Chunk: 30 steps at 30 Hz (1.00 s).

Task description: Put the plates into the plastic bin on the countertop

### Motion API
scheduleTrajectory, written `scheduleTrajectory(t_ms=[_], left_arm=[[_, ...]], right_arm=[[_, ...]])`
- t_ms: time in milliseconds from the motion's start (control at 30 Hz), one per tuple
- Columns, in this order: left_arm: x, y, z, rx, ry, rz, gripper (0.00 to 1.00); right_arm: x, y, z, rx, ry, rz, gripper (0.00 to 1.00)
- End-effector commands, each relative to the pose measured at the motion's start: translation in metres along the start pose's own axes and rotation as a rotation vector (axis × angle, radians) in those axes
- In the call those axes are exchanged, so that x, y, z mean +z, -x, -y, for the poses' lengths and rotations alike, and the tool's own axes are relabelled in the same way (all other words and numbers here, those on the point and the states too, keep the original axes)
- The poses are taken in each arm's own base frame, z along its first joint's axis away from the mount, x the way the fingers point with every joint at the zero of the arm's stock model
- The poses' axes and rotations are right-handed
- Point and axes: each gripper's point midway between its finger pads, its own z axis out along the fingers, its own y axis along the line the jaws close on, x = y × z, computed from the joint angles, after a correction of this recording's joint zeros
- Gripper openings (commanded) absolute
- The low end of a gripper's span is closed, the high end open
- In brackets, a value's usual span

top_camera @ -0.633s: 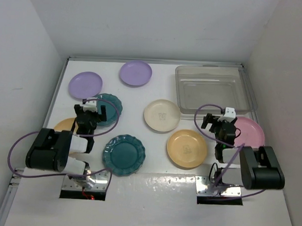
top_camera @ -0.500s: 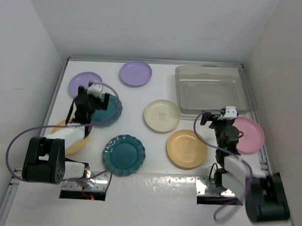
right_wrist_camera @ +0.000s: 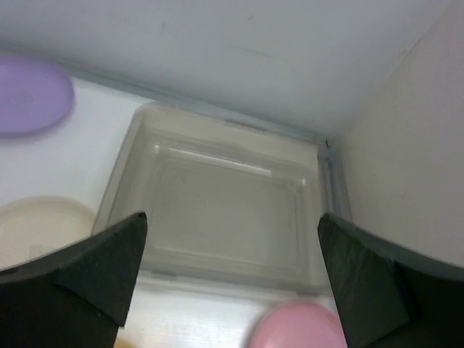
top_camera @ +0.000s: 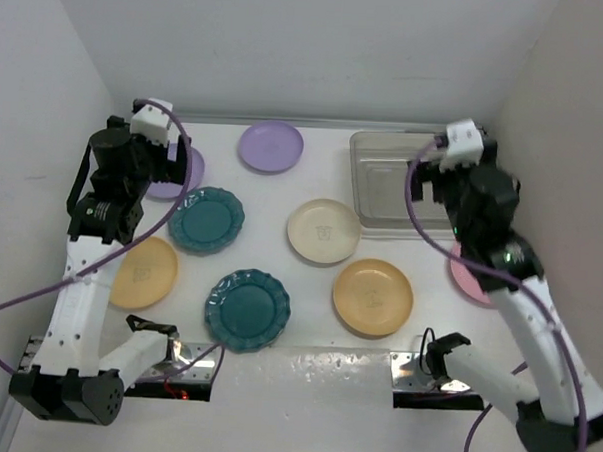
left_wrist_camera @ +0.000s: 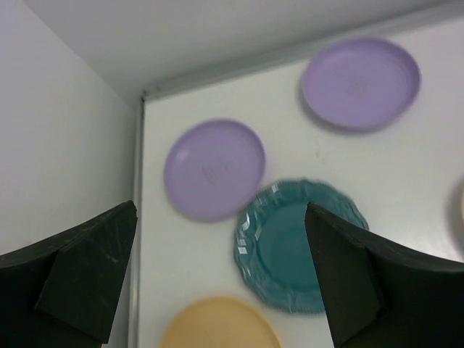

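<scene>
The pink plate [right_wrist_camera: 297, 328] on the tabletop [top_camera: 283, 185] lies at 6 o'clock from the right claw [right_wrist_camera: 232, 217], just beside the near rim of the empty plastic bin [right_wrist_camera: 217, 278] under that claw. The left claw [left_wrist_camera: 221, 210] is nearer the teal plate [left_wrist_camera: 297, 246] at its 5 o'clock and the lavender plate [left_wrist_camera: 214, 167] right under it. Both claws are spread, holding nothing.

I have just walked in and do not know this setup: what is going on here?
Two robot arms work over a white countertop, and neither holds anything. The left gripper, fingers open, hangs above a lavender plate and a teal plate. The right gripper, also open, hangs above the clear plastic bin, which is empty. All eight plates lie on the countertop; none is in the bin yet.
</scene>
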Motion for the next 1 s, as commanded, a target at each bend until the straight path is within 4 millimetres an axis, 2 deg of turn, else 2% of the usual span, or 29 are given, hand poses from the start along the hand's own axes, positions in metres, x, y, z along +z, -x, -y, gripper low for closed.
scheduleTrajectory(t_ms=[0,33,67,100,133,167,200,233,267,300,333,367,400,433,467,500,533,600,633,667,733,800,833,867,900,933,967], left_arm=[[-0.045,-0.058,0.024,-0.069,-0.105,-0.239,1.00],[-0.058,-0.055,0.026,-0.072,-0.115,-0.207,1.00],[-0.063,-0.055,0.028,-0.073,-0.125,-0.194,1.00],[-0.068,-0.056,0.028,-0.073,-0.122,-0.183,1.00],[-0.072,-0.061,0.029,-0.073,-0.122,-0.183,1.00],[-0.080,-0.056,0.025,-0.063,-0.105,-0.153,1.00],[-0.082,-0.057,0.025,-0.063,-0.104,-0.148,1.00],[-0.084,-0.055,0.025,-0.063,-0.102,-0.139,1.00],[-0.084,-0.056,0.021,-0.049,-0.093,-0.141,1.00],[-0.088,-0.053,0.022,-0.039,-0.100,-0.124,1.00],[-0.089,-0.056,0.018,-0.031,-0.080,-0.127,1.00],[-0.089,-0.056,0.016,-0.030,-0.071,-0.130,1.00],[-0.089,-0.057,0.014,-0.030,-0.061,-0.133,1.00],[-0.088,-0.060,0.015,-0.020,-0.064,-0.141,1.00],[-0.088,-0.062,0.010,-0.022,-0.041,-0.147,1.00],[-0.089,-0.063,0.007,-0.025,-0.029,-0.151,1.00],[-0.086,-0.068,0.009,-0.025,-0.034,-0.168,1.00],[-0.083,-0.070,0.008,-0.034,-0.037,-0.177,1.00],[-0.083,-0.070,0.010,-0.044,-0.045,-0.175,1.00],[-0.083,-0.069,0.012,-0.045,-0.057,-0.171,1.00],[-0.083,-0.069,0.012,-0.045,-0.057,-0.171,1.00],[-0.080,-0.075,0.013,-0.036,-0.063,-0.190,1.00],[-0.077,-0.074,0.013,-0.036,-0.063,-0.190,1.00],[-0.077,-0.074,0.013,-0.036,-0.063,-0.190,1.00],[-0.075,-0.076,0.013,-0.037,-0.065,-0.199,1.00],[-0.075,-0.076,0.013,-0.037,-0.065,-0.199,1.00],[-0.072,-0.078,0.014,-0.037,-0.068,-0.209,1.00]], right_arm=[[0.022,0.007,-0.043,-0.207,0.221,-0.218,1.00],[0.024,0.019,-0.067,-0.141,0.333,-0.188,1.00],[0.027,0.038,-0.079,0.023,0.362,-0.162,1.00],[0.028,0.041,-0.103,0.263,0.422,-0.209,1.00],[0.033,0.037,-0.122,0.374,0.486,-0.219,1.00],[0.034,0.038,-0.138,0.508,0.546,-0.235,0.94],[0.028,0.051,-0.159,0.649,0.692,-0.228,0.84],[0.021,0.023,-0.189,0.708,0.794,-0.348,0.77],[0.020,0.001,-0.210,0.791,0.819,-0.489,0.63],[0.000,-0.018,-0.228,0.782,0.904,-0.616,0.54],[-0.035,-0.061,-0.271,0.719,1.051,-0.818,0.99],[-0.047,-0.077,-0.284,0.711,1.070,-0.887,1.00],[-0.076,-0.103,-0.306,0.709,1.098,-0.992,1.00],[-0.092,-0.104,-0.329,0.695,1.182,-0.967,1.00],[-0.101,-0.126,-0.337,0.713,1.161,-1.012,1.00],[-0.124,-0.144,-0.348,0.674,1.171,-1.061,1.00],[-0.122,-0.155,-0.351,0.662,1.128,-1.054,1.00],[-0.123,-0.154,-0.356,0.600,1.097,-0.977,1.00],[-0.140,-0.151,-0.360,0.504,1.146,-0.927,1.00],[-0.119,-0.151,-0.357,0.451,1.029,-0.836,1.00],[-0.112,-0.147,-0.356,0.334,0.958,-0.697,1.00],[-0.106,-0.157,-0.351,0.353,0.890,-0.672,1.00],[-0.092,-0.175,-0.344,0.395,0.807,-0.625,1.00],[-0.090,-0.181,-0.344,0.439,0.808,-0.625,1.00],[-0.108,-0.204,-0.347,0.493,0.875,-0.719,1.00],[-0.098,-0.174,-0.354,0.637,1.023,-0.609,0.83],[-0.101,-0.168,-0.358,0.734,1.059,-0.641,0.59]])
